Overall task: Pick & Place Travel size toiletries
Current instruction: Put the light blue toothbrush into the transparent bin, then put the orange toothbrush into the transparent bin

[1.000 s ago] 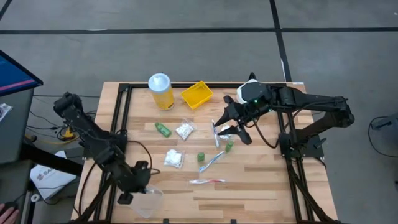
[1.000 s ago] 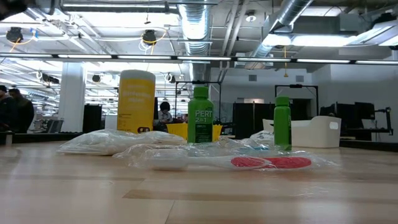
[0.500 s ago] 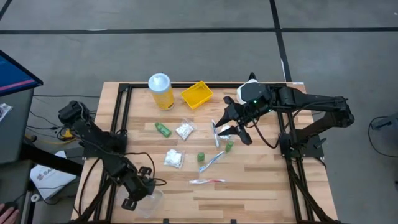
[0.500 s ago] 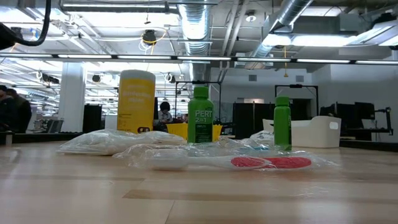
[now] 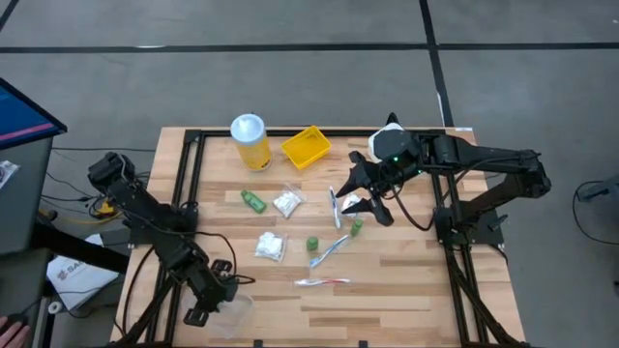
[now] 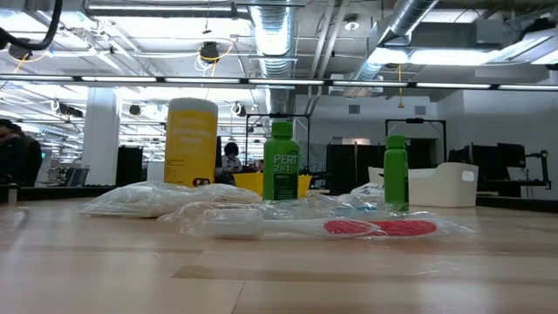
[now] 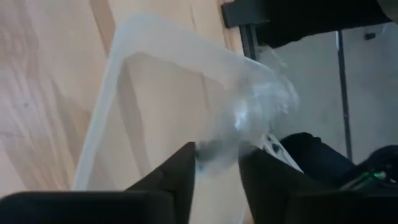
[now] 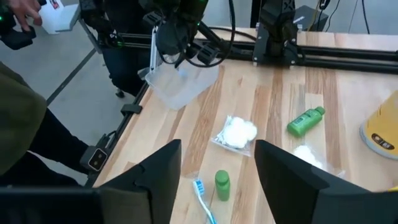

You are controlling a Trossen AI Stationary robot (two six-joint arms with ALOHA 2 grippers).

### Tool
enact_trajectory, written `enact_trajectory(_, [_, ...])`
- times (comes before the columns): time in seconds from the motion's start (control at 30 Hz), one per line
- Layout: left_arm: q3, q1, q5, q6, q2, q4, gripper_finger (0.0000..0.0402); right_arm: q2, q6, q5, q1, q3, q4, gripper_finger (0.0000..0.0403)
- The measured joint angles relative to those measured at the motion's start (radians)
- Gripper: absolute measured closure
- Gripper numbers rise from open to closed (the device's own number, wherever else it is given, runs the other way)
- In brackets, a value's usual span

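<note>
My left gripper (image 5: pixel 215 295) is opening around the rim of a clear plastic tub (image 7: pixel 186 93) at the bench's (image 5: pixel 406 290) near left corner. My right gripper (image 5: pixel 363 203), fingers apart, hovers right of centre above a small green bottle (image 5: pixel 357 226) and a blue toothbrush (image 5: pixel 335 247). Packets of white contents (image 5: pixel 271 246) and more green bottles (image 5: pixel 253 201) lie mid-bench. A tall yellow jar (image 5: pixel 250 141) and yellow tray (image 5: pixel 306 147) stand at the far edge.
</note>
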Motion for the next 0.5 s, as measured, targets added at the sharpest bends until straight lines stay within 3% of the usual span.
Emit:
enact_trajectory(0.27, [0.000, 0.001, 0.005, -0.002, 0.000, 0.000, 0.0197, 0.000, 0.027, -0.001, 0.000, 0.000, -0.048, 0.0196])
enact_trajectory(0.43, [0.002, 0.051, -0.007, -0.071, -0.043, 0.024, 0.0190, 0.000, 0.090, -0.001, 0.003, 0.000, -0.195, 0.0202])
enact_trajectory(0.5, [0.002, 0.091, -0.061, -0.068, -0.085, 0.052, 0.0194, 0.000, 0.127, -0.001, 0.005, 0.000, -0.273, 0.0205])
